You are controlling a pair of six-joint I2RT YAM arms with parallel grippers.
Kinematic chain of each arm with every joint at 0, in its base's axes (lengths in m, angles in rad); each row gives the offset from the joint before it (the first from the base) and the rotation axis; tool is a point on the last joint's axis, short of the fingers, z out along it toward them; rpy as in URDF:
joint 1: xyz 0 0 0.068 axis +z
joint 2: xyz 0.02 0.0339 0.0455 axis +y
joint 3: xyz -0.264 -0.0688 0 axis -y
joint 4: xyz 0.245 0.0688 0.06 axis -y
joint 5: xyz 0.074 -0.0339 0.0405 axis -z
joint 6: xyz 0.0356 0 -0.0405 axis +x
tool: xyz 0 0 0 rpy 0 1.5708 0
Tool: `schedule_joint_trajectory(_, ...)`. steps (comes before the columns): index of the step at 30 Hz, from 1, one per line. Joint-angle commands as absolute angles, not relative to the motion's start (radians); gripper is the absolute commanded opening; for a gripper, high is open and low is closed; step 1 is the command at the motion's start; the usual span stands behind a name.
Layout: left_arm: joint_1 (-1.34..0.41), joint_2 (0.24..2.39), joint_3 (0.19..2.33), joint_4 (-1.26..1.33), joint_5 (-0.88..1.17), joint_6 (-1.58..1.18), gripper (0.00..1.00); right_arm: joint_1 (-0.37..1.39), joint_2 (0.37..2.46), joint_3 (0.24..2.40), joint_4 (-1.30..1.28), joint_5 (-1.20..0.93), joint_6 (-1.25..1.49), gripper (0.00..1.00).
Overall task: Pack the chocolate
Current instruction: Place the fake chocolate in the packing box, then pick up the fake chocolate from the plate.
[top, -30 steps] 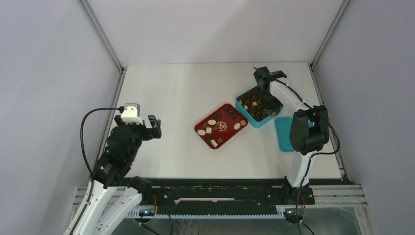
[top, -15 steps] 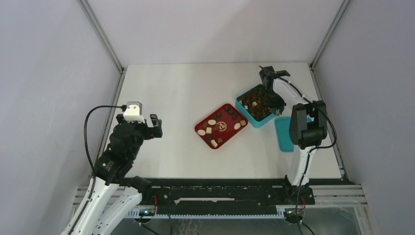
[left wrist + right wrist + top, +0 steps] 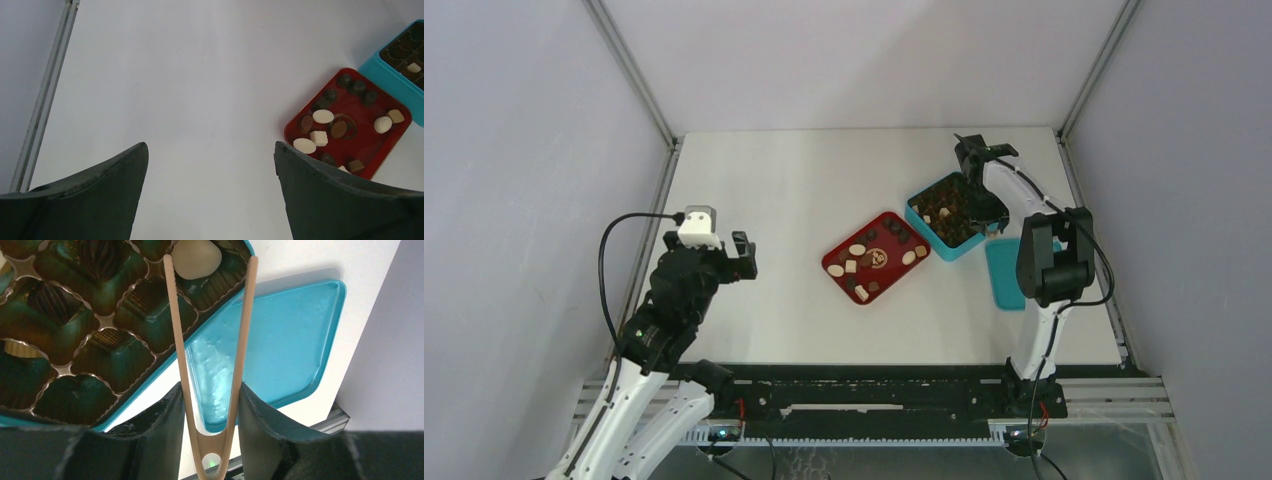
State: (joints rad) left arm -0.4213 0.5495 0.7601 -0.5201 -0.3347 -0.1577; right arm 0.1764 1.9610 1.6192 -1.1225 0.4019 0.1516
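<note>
Right claw (image 3: 210,395) pinching tongs (image 3: 178,340), moved rightward over box (image 3: 390,82), cream chocolate (image 3: 196,257) between tips, left claw (image 3: 210,145) spread

Brown and cream chocolate (image 3: 323,116) lies scattered on red tray (image 3: 371,146).

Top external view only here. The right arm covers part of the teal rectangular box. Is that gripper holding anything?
Observer: Yes. The right gripper has tan wooden V-shaped tongs clamped between its fingers.
Operator: Tongs closed on a piece?
Observer: No. Their arms stand spread, with the tips on either side of a cream-white rounded chocolate that lies in an edge cell of the dark brown grid insert.
Operator: Left gripper carrying anything?
Observer: No. The left gripper is wide open with nothing between its fingers.
</note>
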Motion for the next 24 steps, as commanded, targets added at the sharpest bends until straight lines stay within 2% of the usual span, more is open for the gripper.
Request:
schedule_joint_trajectory(1, -0.423, 0.551, 0.744, -0.473, -0.326, -0.155, 1.0, 0.187, 1.847, 1.602, -1.109, 0.406, 0.149, 0.46)
schedule_joint_trajectory(13, -0.409, 0.553, 0.741, -0.468, -0.317, -0.159, 1.0, 0.39, 1.697, 1.531, -1.104, 0.306, 0.135, 0.44)
schedule_joint_trajectory(24, -0.392, 0.566, 0.74, -0.468, -0.31, -0.166, 1.0, 0.611, 1.715, 1.502, -1.106, 0.202, 0.124, 0.43)
